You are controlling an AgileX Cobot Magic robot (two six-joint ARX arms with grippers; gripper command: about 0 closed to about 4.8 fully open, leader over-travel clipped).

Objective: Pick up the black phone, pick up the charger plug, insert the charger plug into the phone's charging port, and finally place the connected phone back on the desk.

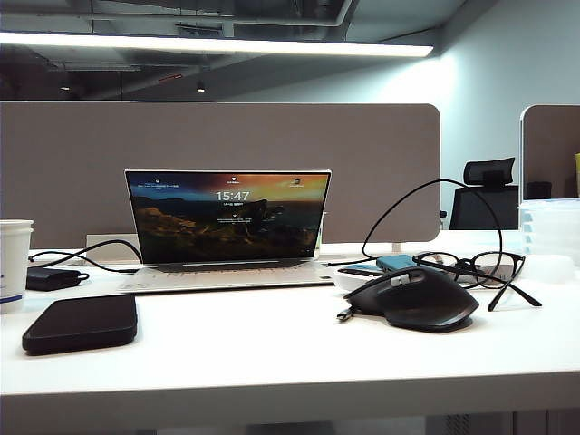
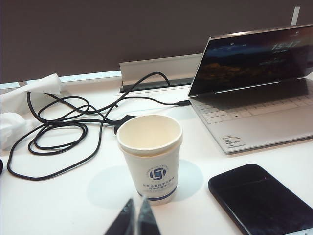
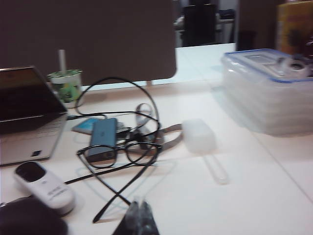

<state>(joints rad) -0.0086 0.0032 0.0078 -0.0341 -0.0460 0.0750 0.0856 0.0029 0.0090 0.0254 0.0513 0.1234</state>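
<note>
The black phone [image 1: 82,323] is lying flat on the desk [image 1: 290,362], near its front edge toward the left end, just in front of a white paper cup [image 2: 150,156] that is standing upright. In the left wrist view the phone [image 2: 261,198] is sitting beside the cup and in front of the open laptop [image 1: 231,227], whose screen is glowing at the middle of the desk's back edge. A black mouse [image 1: 412,297] is resting toward the right end, and the charger plug [image 1: 344,314] is poking out from under its left side, its thin black cable [image 1: 426,195] looping up behind. A pair of glasses [image 1: 471,267] is lying just behind the mouse.

The left gripper [image 2: 136,218] is hovering above the desk short of the cup, its jaws pressed together with nothing between them. The right gripper [image 3: 138,218] is hanging over the right part of the desk, near the glasses [image 3: 120,152] and a white remote-like gadget [image 3: 44,183]; its jaws are pinched together too, holding nothing. A stack of clear plastic boxes [image 3: 266,90] is sitting at the far right end.
</note>
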